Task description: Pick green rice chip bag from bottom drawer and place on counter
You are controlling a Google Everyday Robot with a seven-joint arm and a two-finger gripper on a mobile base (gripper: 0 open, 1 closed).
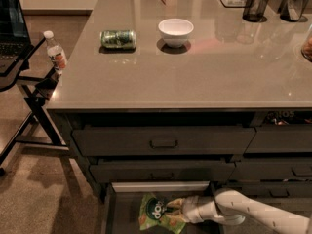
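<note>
The green rice chip bag is being lifted by my gripper from the open bottom drawer, at the bottom of the camera view. It is a light-green pouch with a dark round logo. My gripper reaches in from the right on a white arm and holds the bag's right edge. The counter is a wide grey-beige top above the drawers.
A green drink can lies on its side on the counter next to a white bowl. Dark cups stand at the back right. Two shut handled drawers are above the open one. A stand with a laptop and bottle is at the left.
</note>
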